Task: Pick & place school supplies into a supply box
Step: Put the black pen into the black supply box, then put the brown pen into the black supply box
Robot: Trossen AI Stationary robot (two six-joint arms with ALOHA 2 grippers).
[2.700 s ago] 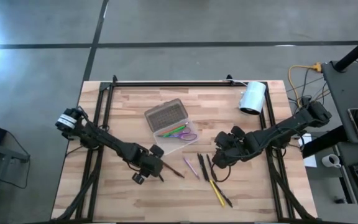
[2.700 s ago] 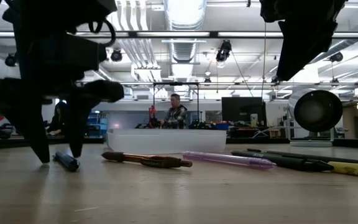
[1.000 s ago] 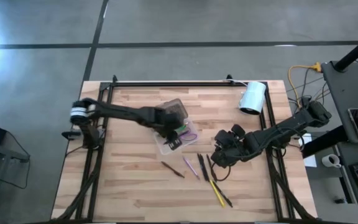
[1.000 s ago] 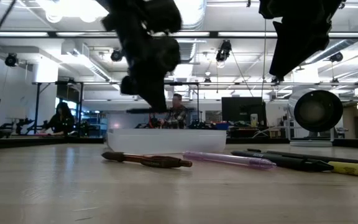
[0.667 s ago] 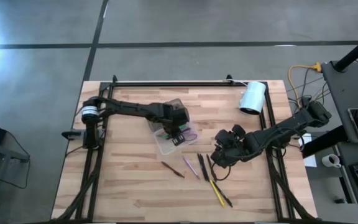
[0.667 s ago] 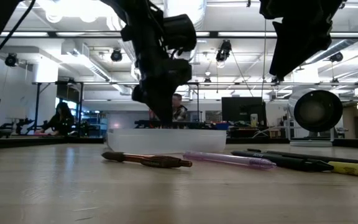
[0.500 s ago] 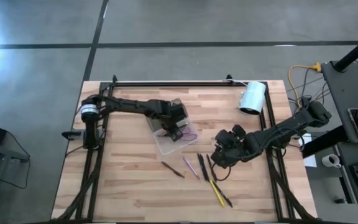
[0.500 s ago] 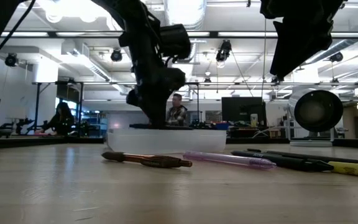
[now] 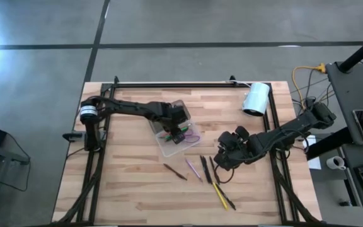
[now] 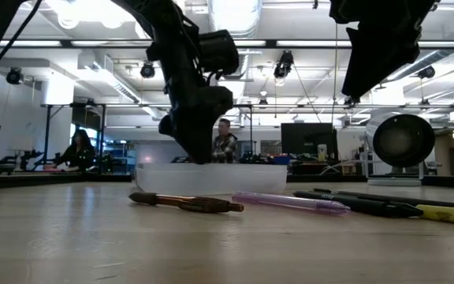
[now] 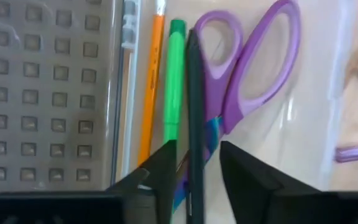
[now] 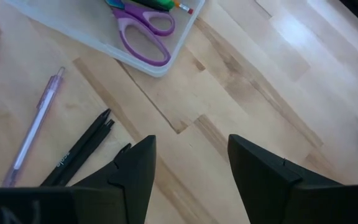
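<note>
The supply box (image 9: pixel 169 118) lies open at mid-table, its grey textured half (image 11: pixel 42 93) beside the clear tray. In the tray lie purple scissors (image 11: pixel 253 81), a green pen (image 11: pixel 174 81), an orange pencil (image 11: pixel 151 81) and a dark pen (image 11: pixel 194 93). My left gripper (image 11: pixel 197 146) is low over the tray (image 9: pixel 178 133), open; its fingers stand on either side of the dark pen with a gap on each side. My right gripper (image 9: pixel 219 161) hangs open above the table (image 12: pixel 191 140), right of the loose pens.
Loose on the table near the box are a brown pen (image 9: pixel 175 171), a purple pen (image 9: pixel 193 169), at least three dark pens (image 9: pixel 205 169) and a yellow one (image 9: pixel 219 194). A white roll (image 9: pixel 256 99) lies at the far right. A person sits in the room beyond (image 10: pixel 225 142).
My left gripper has moved a good way toward the far edge over the box and risen a little. My right arm has kept still, and the pens on the table have not moved.
</note>
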